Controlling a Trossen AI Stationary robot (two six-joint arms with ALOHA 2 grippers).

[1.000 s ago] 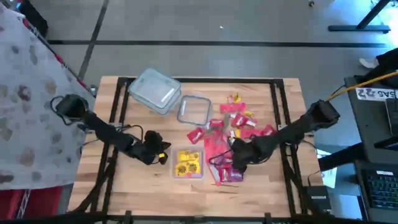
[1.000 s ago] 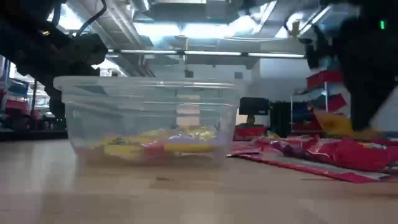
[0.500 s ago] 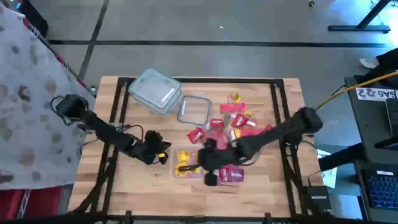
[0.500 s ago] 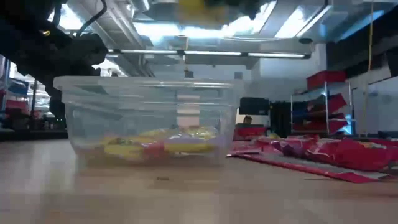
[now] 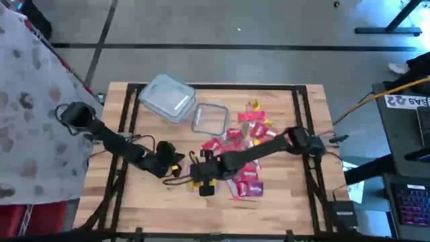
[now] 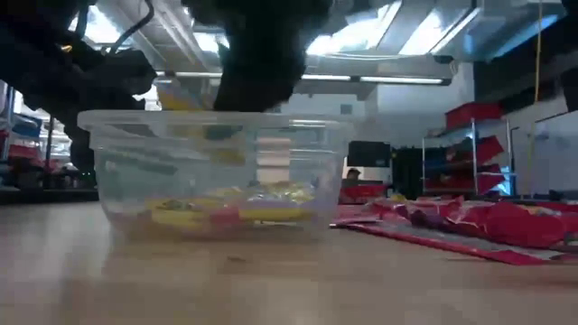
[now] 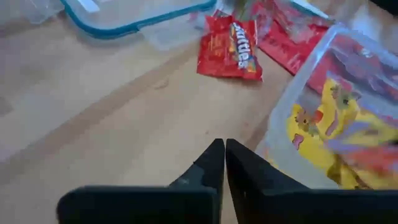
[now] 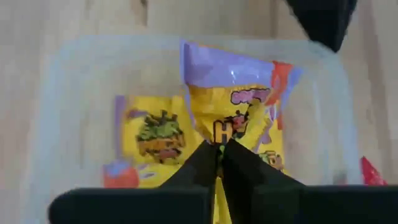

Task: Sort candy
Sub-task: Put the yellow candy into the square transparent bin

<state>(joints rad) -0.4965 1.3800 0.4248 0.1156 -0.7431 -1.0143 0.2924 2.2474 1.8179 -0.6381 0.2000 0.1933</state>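
Right hand (image 8: 219,148) pinched on a yellow candy packet (image 8: 239,115) — hanging over clear tub (image 8: 56,93), left hand (image 7: 224,152) closed

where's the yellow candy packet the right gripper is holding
In the right wrist view, the yellow packet hangs pinched in the right gripper directly above the clear tub of yellow candy.

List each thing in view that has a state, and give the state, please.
Right gripper: shut on a yellow candy packet, held over the clear tub.
Left gripper: shut, empty, beside the clear tub.
Clear tub: open, holds yellow packets.
Second tub: closed.
Lid: off, lying on the table.
Red candy packets: loose in a pile, unsorted.
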